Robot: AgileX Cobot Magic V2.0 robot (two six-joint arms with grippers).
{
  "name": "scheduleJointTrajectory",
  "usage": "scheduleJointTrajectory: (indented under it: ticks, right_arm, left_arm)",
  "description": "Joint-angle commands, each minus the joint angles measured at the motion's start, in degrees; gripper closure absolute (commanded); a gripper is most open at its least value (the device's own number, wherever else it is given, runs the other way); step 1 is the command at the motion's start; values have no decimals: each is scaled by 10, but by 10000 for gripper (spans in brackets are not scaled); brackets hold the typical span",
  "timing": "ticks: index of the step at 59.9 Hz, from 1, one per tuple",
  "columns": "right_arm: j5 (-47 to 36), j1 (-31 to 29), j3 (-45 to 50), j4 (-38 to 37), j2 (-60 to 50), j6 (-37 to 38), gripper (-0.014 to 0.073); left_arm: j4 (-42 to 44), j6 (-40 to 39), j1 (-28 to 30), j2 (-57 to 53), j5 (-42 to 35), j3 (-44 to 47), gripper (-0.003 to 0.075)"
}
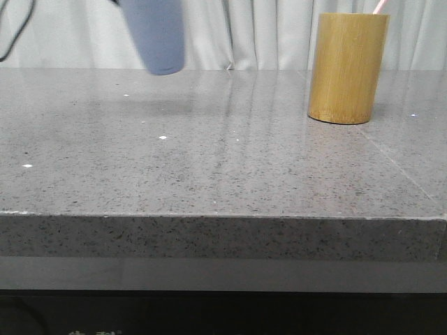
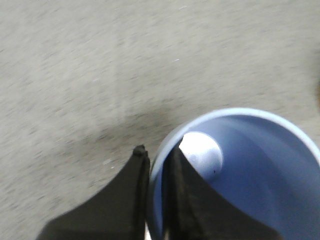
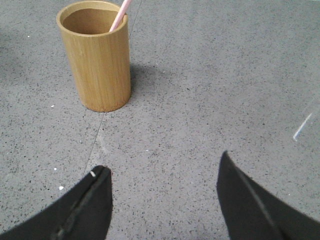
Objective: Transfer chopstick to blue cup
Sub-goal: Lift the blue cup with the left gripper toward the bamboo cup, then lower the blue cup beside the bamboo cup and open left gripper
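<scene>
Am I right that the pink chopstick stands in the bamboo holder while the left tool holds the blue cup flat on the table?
Not quite. The chopstick does stand in the bamboo holder, and the left tool does pinch the blue cup by its rim. But the front view shows the cup lifted clear of the table and tilted, not resting on it.

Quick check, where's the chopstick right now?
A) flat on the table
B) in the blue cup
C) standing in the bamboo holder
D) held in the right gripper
C: the pink chopstick leans inside the bamboo holder, while the right gripper is open with nothing between its fingers.
</scene>
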Motion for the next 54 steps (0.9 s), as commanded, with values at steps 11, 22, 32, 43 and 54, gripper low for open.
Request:
scheduleJointTrajectory:
  ticks: [11, 22, 32, 43, 54]
  right_arm:
    - [-21, 0, -18, -1, 1, -4, 120]
    - [-18, 0, -18, -1, 1, -4, 120]
    - [-18, 0, -18, -1, 1, -4, 120]
    - [-18, 0, -18, -1, 1, -4, 120]
    - [-18, 0, -18, -1, 1, -4, 120]
  left_arm:
    - [-7, -2, -73, 20, -22, -80, 739]
    - [-6, -2, -95, 38, -22, -81, 739]
    - [-3, -2, -98, 54, -10, -81, 739]
    - [1, -2, -98, 58, 2, -81, 739]
    - [14, 1, -98, 58, 18, -81, 738]
